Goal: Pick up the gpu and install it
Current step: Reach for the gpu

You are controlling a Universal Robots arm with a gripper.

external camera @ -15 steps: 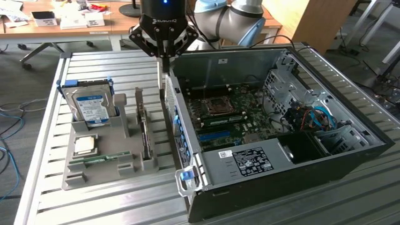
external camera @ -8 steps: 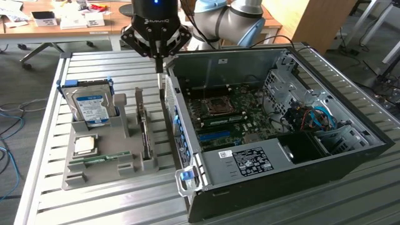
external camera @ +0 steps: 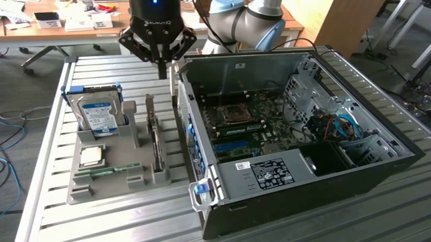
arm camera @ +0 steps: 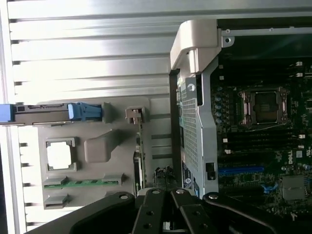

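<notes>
The gpu (external camera: pixel 156 143) stands on edge in a slot of the grey holder (external camera: pixel 114 189), a thin dark card beside the open computer case (external camera: pixel 316 166). In the wrist view the gpu (arm camera: pixel 138 163) appears edge-on between the holder and the case's rear wall (arm camera: pixel 195 122). My gripper (external camera: pixel 161 70) hangs shut above the table, over the far end of the card and close to the case's corner, with nothing between its fingers. Its closed fingers (arm camera: pixel 165 185) point down near the card's edge. The motherboard (external camera: pixel 243 126) lies exposed inside the case, with blue slots (external camera: pixel 232 147).
The holder also carries a hard drive with a blue label (external camera: pixel 100 113), a CPU chip (external camera: pixel 92 155) and a green RAM stick (external camera: pixel 108 171). The slatted metal table (external camera: pixel 101 222) extends around them. Desks with boxes stand behind.
</notes>
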